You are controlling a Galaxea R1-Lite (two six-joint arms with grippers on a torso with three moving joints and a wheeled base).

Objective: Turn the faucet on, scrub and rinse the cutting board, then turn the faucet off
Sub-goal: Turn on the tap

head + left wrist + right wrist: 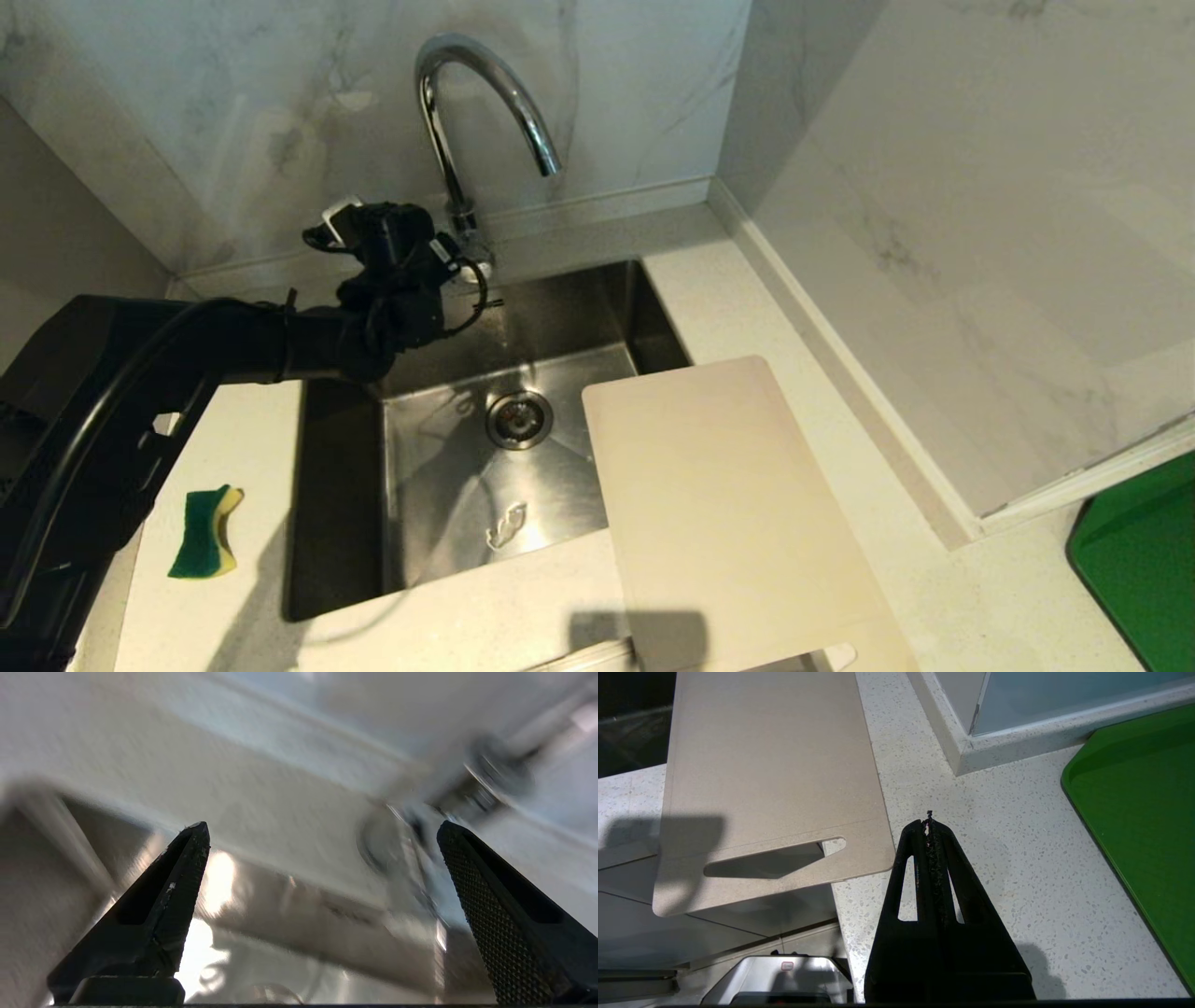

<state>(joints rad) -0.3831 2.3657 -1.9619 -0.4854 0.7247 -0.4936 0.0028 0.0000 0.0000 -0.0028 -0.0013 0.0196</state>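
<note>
Now the left pincer (322, 830) gapes by the faucet (476, 103) — the sink (448, 485) holds only a drain (519, 419) and a small white scrap.

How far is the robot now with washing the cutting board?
Nothing looks finished: no water runs from the faucet, and the cutting board lies over the right rim of the sink, untouched. In hand: the open left gripper is at the faucet's base. The right gripper is shut above the counter. Left: turn on the water, scrub with the sponge, rinse, shut off.

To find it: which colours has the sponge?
Green and yellow sponge, best in the head view.
</note>
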